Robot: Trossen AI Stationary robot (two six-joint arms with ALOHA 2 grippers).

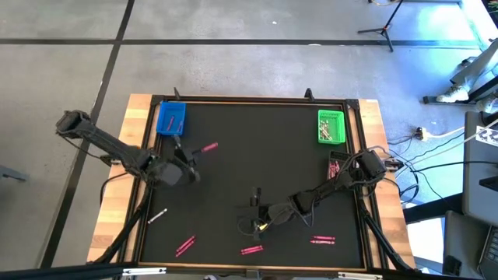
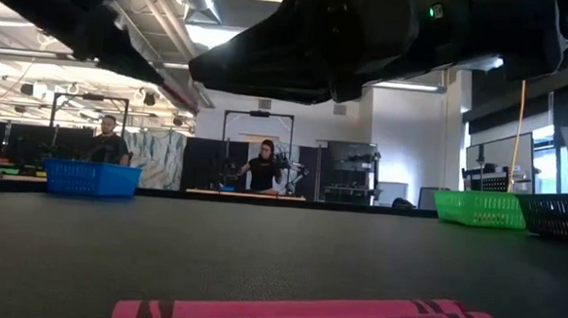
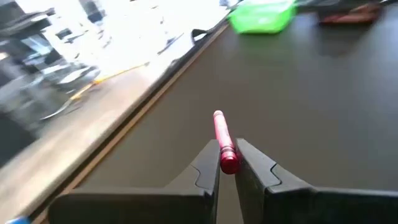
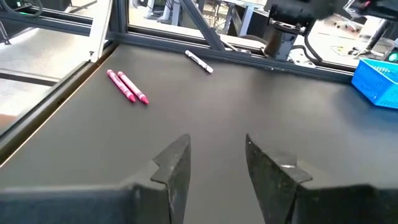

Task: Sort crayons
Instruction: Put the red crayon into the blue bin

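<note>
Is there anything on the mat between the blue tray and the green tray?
No. In the high view, the stretch between the blue tray and the green tray is bare black mat; the nearest crayons lie off that line.

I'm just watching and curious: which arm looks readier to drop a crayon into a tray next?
Probably the left: its gripper already clamps a red crayon and sits near the blue tray. The right gripper is open and empty.

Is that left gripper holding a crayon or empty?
Holding one: the left gripper has its fingers shut on a red crayon, which sticks out forward above the black mat.
</note>
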